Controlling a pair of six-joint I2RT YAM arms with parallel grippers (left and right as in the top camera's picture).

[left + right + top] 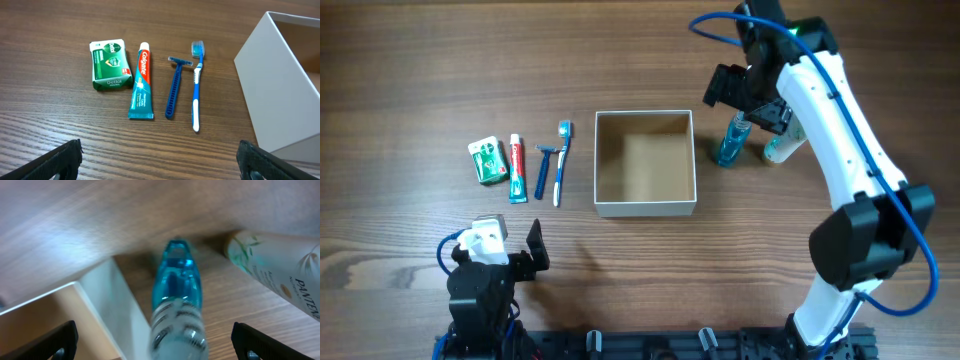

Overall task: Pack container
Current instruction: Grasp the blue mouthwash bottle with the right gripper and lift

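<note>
The container (645,207) is a square white box with a brown inside, open and empty, at the table's middle. Its white wall shows in the left wrist view (280,95) and in the right wrist view (107,310). A blue bottle (730,142) stands right of it, with a pale Pantene bottle (782,148) beside it. My right gripper (752,100) is open, its fingers wide either side of the blue bottle (177,305), not touching it. My left gripper (510,250) is open and empty near the front left. Soap box (107,65), toothpaste (141,82), razor (174,87) and toothbrush (196,85) lie left of the container.
The Pantene bottle (280,270) stands just right of the blue bottle, close to my right finger. The toiletries lie in a row (520,165) behind the left arm, left of the container. Bare wooden table (440,70) at the back left.
</note>
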